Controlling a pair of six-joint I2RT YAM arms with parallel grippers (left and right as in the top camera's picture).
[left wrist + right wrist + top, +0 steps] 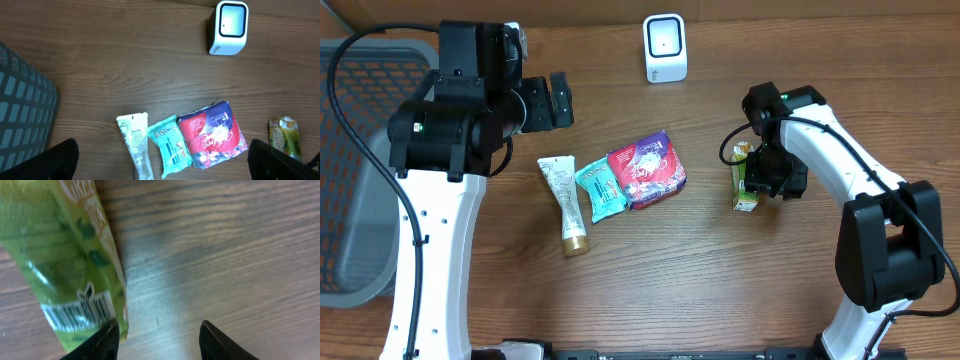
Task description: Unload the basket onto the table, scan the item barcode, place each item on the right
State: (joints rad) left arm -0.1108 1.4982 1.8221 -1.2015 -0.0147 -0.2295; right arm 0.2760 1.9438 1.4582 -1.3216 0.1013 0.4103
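Packet (744,182) lies right of the tabletop's (720,290) middle, barcode (75,312) showing. Right fingers (215,342) are half-open and empty, packet just outside them. Best to straddle it before closing, keeping the barcode uncovered for the scanner (665,47). Left fingers (55,162) are wide and empty.

The bench (650,270) is mid-brown wood with a streaky grain. At 12 o'clock the scanner (665,47) is white with a grey face. At 3 o'clock the packet (744,182) is glossy green with a white barcode (77,314) of black bars. At centre lie a cream, gold-capped tube (565,200), a teal pouch (600,189) and a red-and-purple pack (648,170) flecked with white. At 9 o'clock the basket (360,255) is grey and gridded.
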